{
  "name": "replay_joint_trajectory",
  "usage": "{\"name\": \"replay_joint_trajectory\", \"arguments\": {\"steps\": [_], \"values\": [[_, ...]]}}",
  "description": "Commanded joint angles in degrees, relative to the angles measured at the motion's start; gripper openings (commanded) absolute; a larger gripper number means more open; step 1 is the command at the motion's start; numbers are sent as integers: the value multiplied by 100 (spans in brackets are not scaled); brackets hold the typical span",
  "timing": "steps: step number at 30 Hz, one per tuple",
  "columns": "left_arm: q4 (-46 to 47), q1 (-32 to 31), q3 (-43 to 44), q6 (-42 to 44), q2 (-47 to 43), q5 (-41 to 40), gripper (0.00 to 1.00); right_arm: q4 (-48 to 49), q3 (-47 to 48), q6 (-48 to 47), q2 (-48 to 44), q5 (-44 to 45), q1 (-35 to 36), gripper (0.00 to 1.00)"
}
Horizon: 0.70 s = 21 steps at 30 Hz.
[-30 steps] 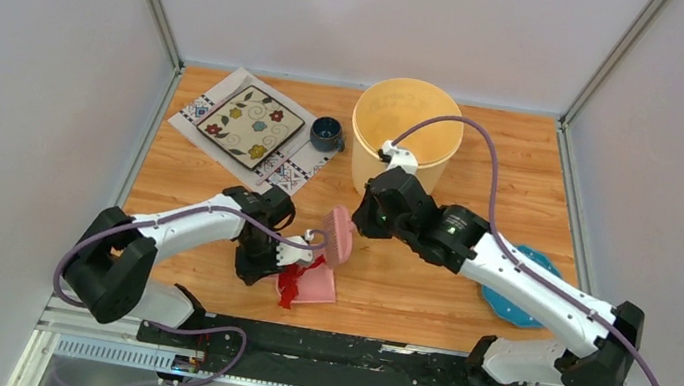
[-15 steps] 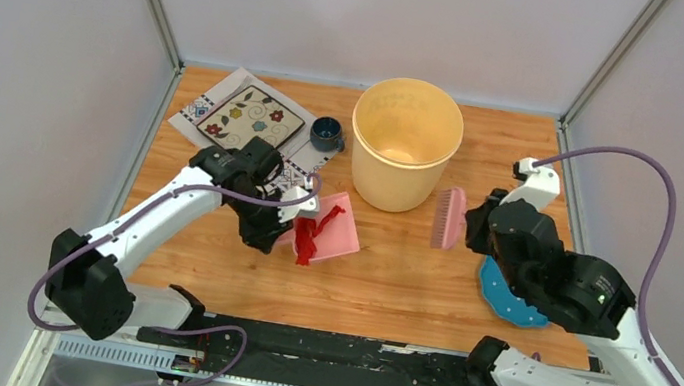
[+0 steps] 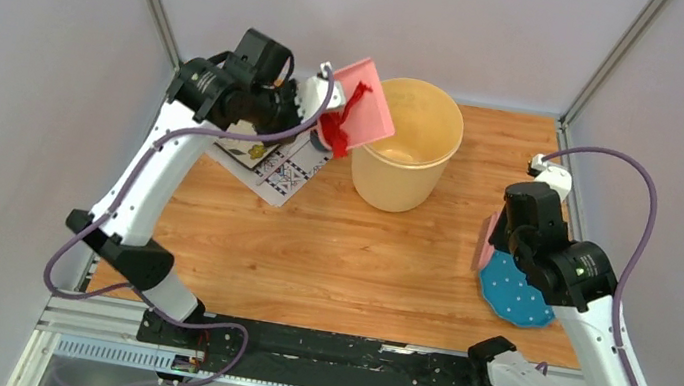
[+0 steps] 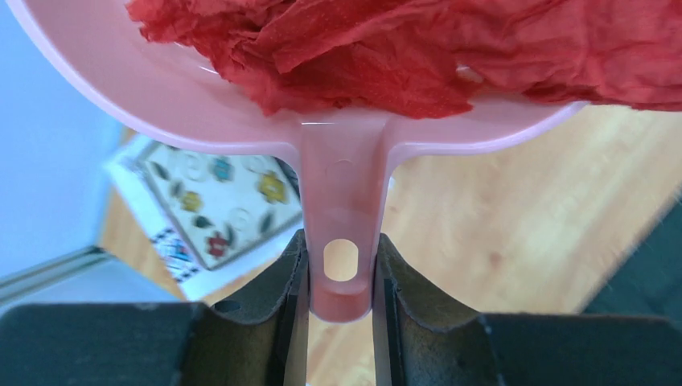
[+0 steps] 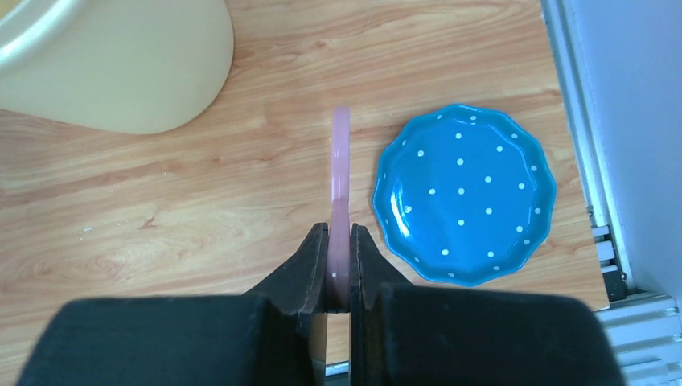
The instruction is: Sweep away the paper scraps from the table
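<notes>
Aloft, the left tool (image 4: pixel 338 269) is clamped on the handle of the pink dustpan (image 3: pixel 367 106). The pan's long axis runs from the tool toward the cream bucket (image 3: pixel 403 176), above the desk (image 3: pixel 359 256). The paper scraps (image 4: pixel 402 48) lie bunched at the pan's handle end. The right tool (image 5: pixel 338 241) pinches the pink brush (image 5: pixel 341 161), which points straight ahead, just beside the blue plate (image 5: pixel 465 193).
</notes>
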Motion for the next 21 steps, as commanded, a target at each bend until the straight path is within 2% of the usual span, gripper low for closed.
{"name": "replay_joint_trajectory", "arguments": {"steps": [1, 4, 5, 7, 10, 12, 15, 16, 18, 19, 21], "values": [[62, -101, 1332, -467, 924, -1104, 0, 547, -191, -337, -18, -622, -298, 0], [992, -391, 1212, -407, 1171, -2167, 0, 556, -235, -372, -44, -675, -316, 0], [1534, -479, 985, -224, 1215, -2753, 0, 556, -235, -389, -71, -684, -316, 0], [2065, -733, 834, 49, 1277, -3345, 0, 530, -235, -424, -141, -684, -325, 0], [3214, -1015, 807, 891, 1479, -4582, 0, 460, -235, -416, -229, -675, -342, 0], [3673, -1234, 755, 1297, 1567, -4963, 0, 442, -235, -407, -273, -693, -360, 0], [5139, -1533, 1, 2473, 1375, -5728, 0, 451, -253, -389, -326, -736, -360, 0], [6335, -1596, -741, 3338, 1278, -6043, 0, 442, -253, -407, -326, -754, -360, 0], [7703, -1727, -1553, 4370, 971, -6230, 0, 442, -253, -416, -326, -754, -360, 0], [9015, -1763, -2166, 5350, 900, -6344, 0, 442, -262, -407, -335, -754, -368, 0], [10078, -1833, -2584, 6217, 847, -6380, 0, 442, -236, -424, -326, -780, -368, 0]]}}
